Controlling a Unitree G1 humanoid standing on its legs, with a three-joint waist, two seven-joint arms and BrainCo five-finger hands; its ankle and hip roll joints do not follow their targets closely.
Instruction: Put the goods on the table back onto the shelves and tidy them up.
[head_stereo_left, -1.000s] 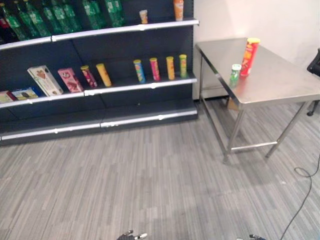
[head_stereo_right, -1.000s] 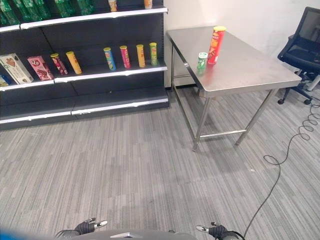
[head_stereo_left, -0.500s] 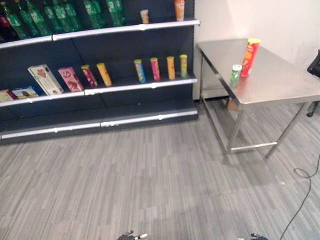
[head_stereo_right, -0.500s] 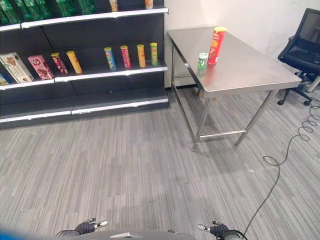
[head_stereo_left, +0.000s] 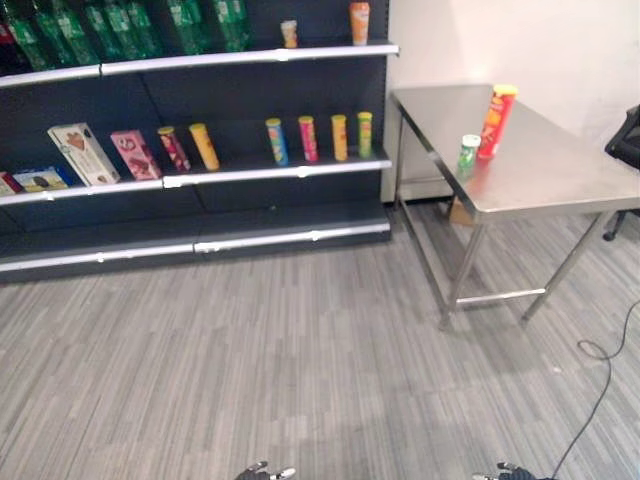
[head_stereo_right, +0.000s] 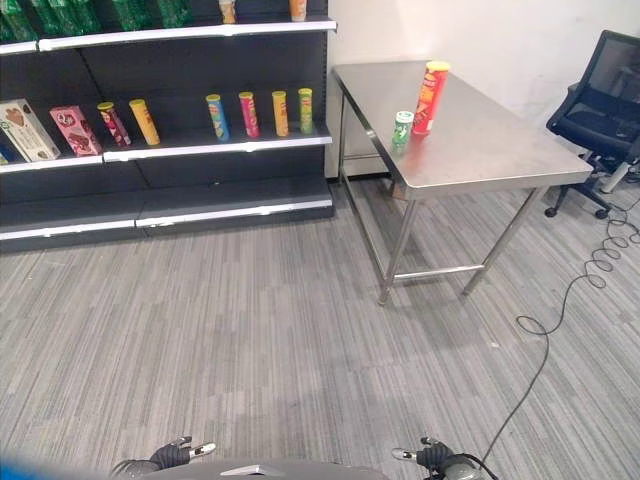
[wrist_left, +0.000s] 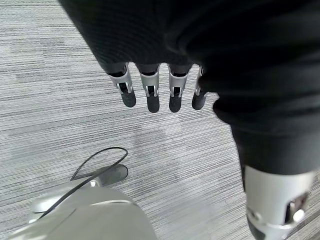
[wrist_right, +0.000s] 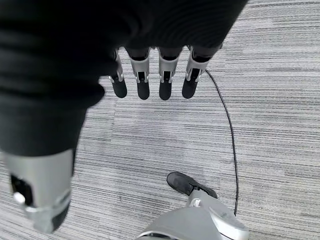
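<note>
While both hands are hanging low with fingers relaxed and holding nothing, left hand (wrist_left: 150, 90) and right hand (wrist_right: 150, 80), the robot is standing well back from the work. A tall red cylindrical snack can (head_stereo_right: 431, 97) and a short green can (head_stereo_right: 401, 129) are standing at 1 o'clock on the stainless steel table (head_stereo_right: 500, 150). The dark shelving unit (head_stereo_right: 220, 140) is lying at 11 o'clock. Judged step: approach; the next move calls for reaching the table.

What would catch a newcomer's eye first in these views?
Probably the tall red cylindrical snack can standing on the shiny steel table, with a short green can beside it. Next, the row of colourful snack tubes on the dark shelf unit left of the table.
</note>
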